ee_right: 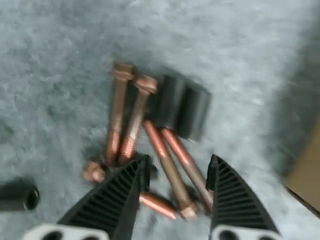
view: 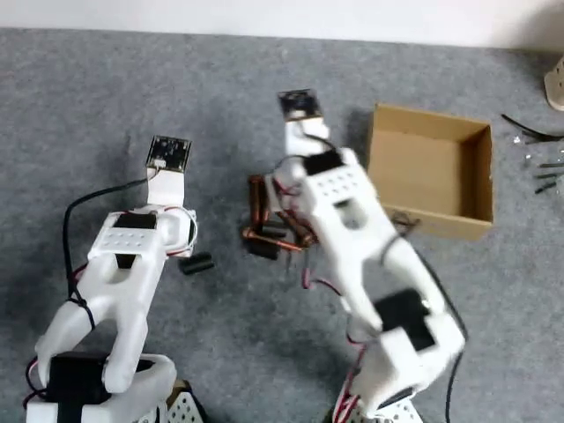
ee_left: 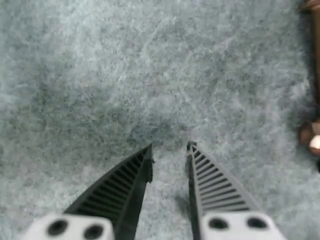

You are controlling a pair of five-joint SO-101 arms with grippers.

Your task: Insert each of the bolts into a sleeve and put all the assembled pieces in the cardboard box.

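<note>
— How are the jaws set?
— The jaws of the left gripper (ee_left: 170,146) are held a little apart, with nothing gripped; the grey felt worktop (ee_left: 100,75) is seen beneath. The right gripper (ee_right: 179,161) has its jaws spread wider, and nothing is clamped there either.
— Where is the right gripper placed?
— It is hung over the bolts (ee_right: 131,127), and two shanks are seen between its fingertips; whether they are touched cannot be told.
— How are the bolts laid?
— They are heaped loosely near the middle of the worktop, some side by side, some crossed. Two black sleeves (ee_right: 182,106) are laid side by side against the heap.
— Is another seen?
— A lone sleeve (view: 196,263) is laid on its side apart from the heap, toward the left arm.
— And the cardboard box (view: 445,225)?
— It is stood open-topped toward the worktop's right edge, just beside the right arm. Thin dark pieces (view: 539,167) are scattered at that edge, beyond the box.
</note>
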